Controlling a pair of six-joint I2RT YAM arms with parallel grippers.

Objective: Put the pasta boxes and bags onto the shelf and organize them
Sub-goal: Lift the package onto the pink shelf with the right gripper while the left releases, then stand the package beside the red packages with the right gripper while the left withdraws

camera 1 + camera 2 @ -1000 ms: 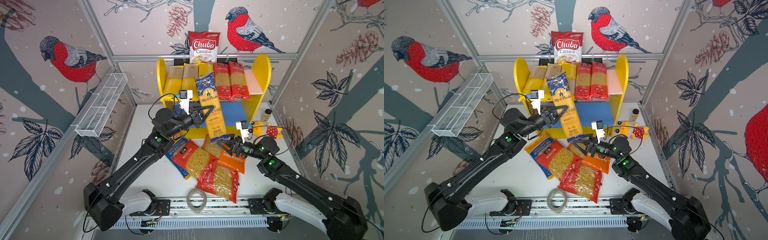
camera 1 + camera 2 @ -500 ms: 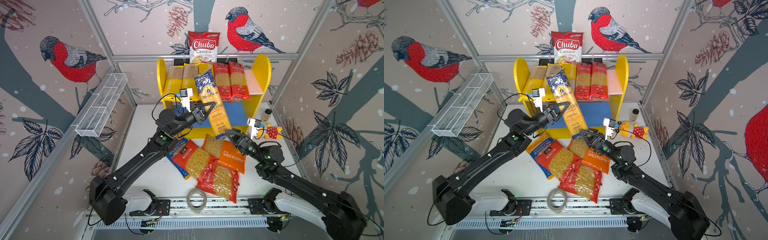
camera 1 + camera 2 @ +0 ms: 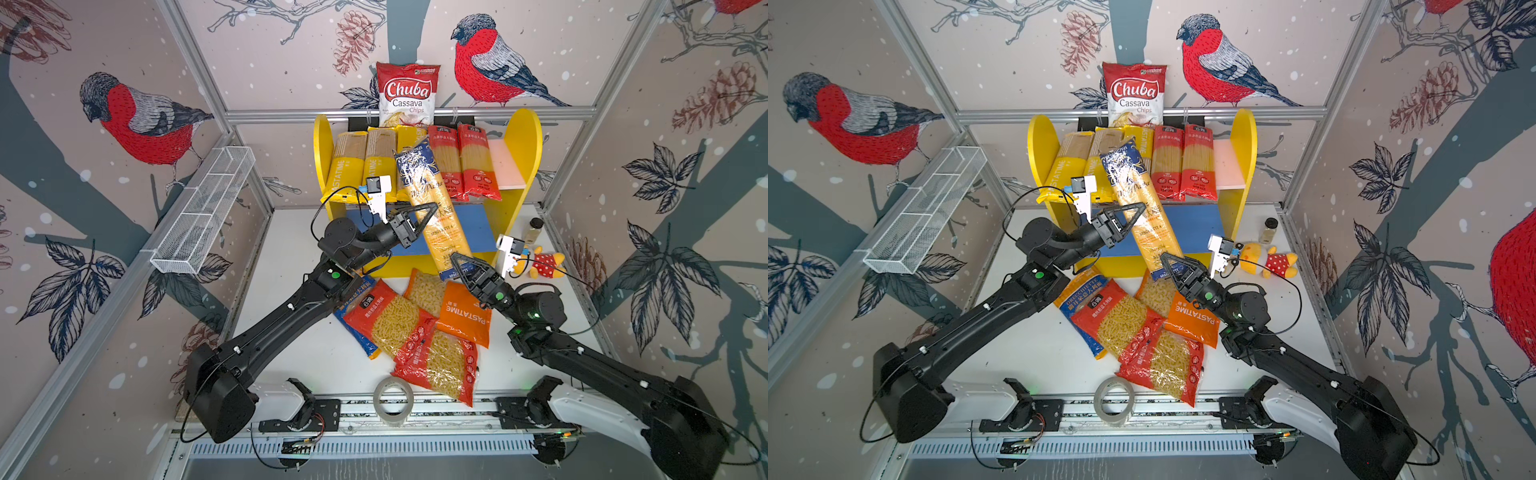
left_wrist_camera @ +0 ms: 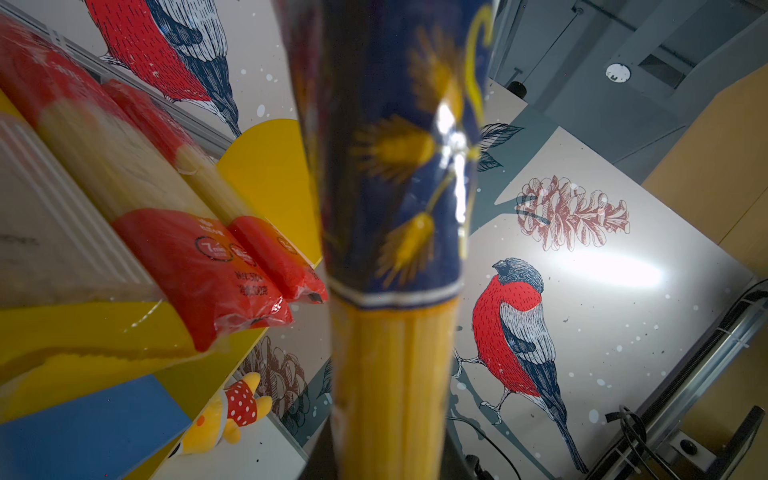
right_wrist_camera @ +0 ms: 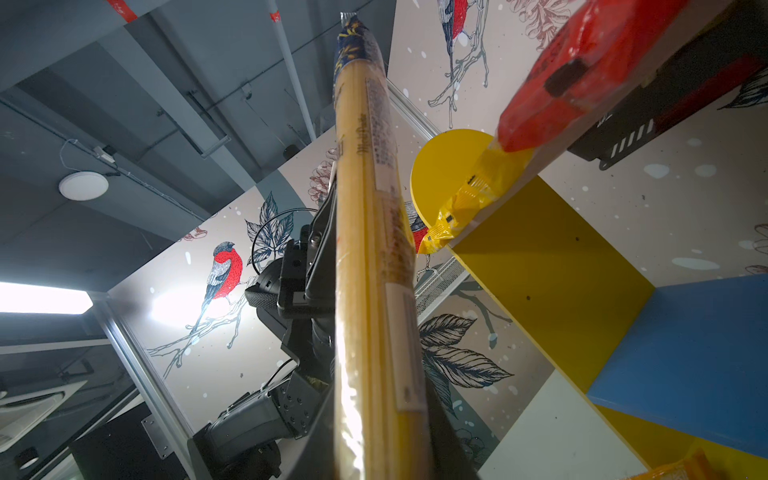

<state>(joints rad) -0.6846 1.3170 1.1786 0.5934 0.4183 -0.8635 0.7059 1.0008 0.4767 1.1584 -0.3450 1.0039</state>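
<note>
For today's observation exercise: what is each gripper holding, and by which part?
Both hold the navy-gold spaghetti pack: left gripper at its middle, right gripper at its lower end.

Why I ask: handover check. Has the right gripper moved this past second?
Yes: right gripper went toward the shelf, from over the orange bag to the navy-gold pack.

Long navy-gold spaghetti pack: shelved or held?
Held, tilted: left gripper clamps the navy-gold spaghetti pack mid-length, right gripper its lower end, before the yellow shelf.

Chips bag: "Chuba Cassava Chips". Orange bag and yellow spaghetti pack: "PASTATIME". Navy-gold spaghetti pack: "SPAGHETTI 4". Blue bag: "ORECCHIETTE".
</note>
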